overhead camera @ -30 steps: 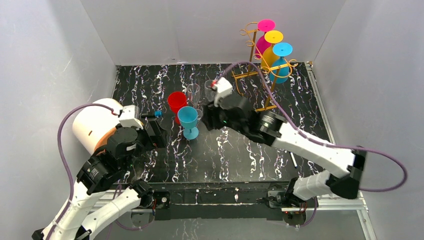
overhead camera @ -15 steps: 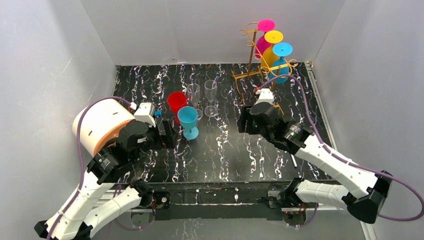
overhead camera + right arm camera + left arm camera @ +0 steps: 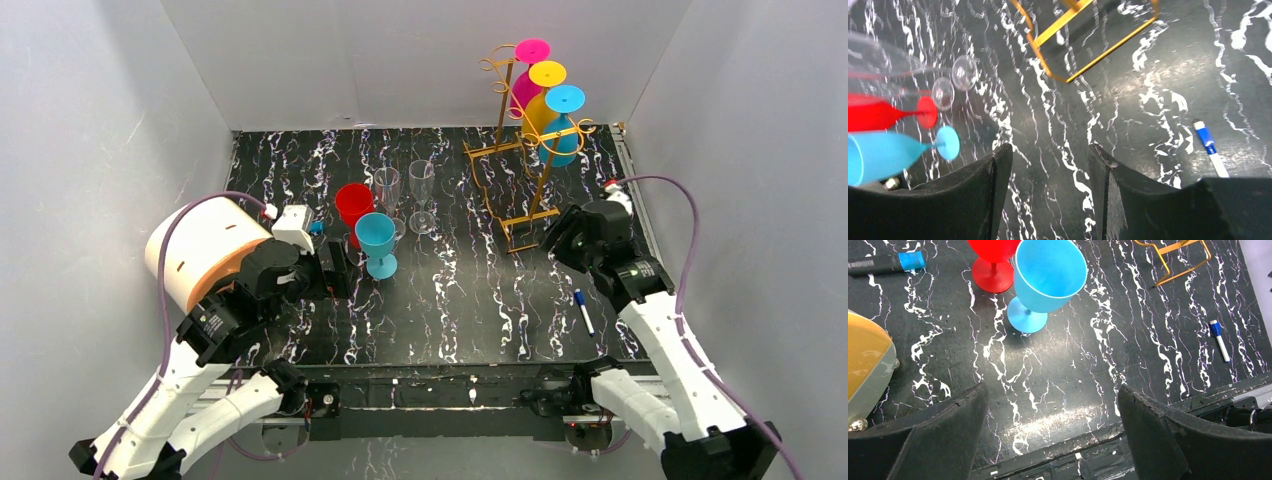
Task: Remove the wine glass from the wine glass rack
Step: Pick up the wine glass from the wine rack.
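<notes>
On rack (image 3: 541, 180), blue glass (image 3: 561, 147) vert., foot up

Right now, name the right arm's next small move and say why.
Probably lift the right gripper toward the blue glass hanging on the rack: its jaws are open and empty, low beside the rack's base, and that glass hangs nearest.

Bright even light; glare patch on table (image 3: 1058, 420); right wrist view edge-stretched.
</notes>
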{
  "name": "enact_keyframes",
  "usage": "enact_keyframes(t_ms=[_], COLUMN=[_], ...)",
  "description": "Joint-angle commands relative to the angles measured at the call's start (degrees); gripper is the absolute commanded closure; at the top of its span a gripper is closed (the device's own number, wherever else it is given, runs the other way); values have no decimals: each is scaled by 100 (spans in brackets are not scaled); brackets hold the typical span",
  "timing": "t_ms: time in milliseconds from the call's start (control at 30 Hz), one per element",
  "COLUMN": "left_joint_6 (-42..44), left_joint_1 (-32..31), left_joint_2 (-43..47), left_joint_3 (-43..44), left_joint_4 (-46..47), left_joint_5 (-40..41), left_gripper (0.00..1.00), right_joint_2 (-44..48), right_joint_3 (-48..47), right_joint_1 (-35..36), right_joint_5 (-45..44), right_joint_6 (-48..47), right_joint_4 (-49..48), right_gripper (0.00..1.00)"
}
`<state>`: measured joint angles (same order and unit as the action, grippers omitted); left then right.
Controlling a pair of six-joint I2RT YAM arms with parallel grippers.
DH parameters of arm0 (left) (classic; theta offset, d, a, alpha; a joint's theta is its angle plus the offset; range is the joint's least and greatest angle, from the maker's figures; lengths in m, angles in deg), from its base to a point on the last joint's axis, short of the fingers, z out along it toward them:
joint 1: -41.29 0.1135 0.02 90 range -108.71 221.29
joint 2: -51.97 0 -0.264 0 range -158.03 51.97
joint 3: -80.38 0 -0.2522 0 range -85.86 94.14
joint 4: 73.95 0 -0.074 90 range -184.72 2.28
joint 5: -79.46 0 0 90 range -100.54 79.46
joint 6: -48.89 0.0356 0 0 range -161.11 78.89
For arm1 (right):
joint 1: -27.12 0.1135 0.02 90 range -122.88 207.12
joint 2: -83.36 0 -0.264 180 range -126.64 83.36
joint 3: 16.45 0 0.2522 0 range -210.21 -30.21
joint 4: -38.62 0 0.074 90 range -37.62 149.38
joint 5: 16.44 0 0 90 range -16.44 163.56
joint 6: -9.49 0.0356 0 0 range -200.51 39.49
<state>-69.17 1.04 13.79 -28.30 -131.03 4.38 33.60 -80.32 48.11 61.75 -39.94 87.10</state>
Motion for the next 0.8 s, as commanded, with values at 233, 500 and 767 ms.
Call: enact_keyframes(t_ms=[233, 500, 767], left_joint_6=[186, 298, 357], left_joint_1=[17, 17, 17], left_joint_2=[-53, -100, -182], left_joint_3=[107, 135, 167], left_joint_4=[-31, -17, 8], left_joint_5=[-147, -147, -164], left_gripper=[2, 2, 2], right_joint_2=[-921, -1877, -2741], right_joint_3=[-1354, -3069, -4110], right_joint_1=[-2889, -2908, -2908], right_joint_5=[1907, 1454, 2191], right_joint_6=[-419, -610, -784], right_joint_4=[-16, -177, -721], right_gripper=[37, 36, 34])
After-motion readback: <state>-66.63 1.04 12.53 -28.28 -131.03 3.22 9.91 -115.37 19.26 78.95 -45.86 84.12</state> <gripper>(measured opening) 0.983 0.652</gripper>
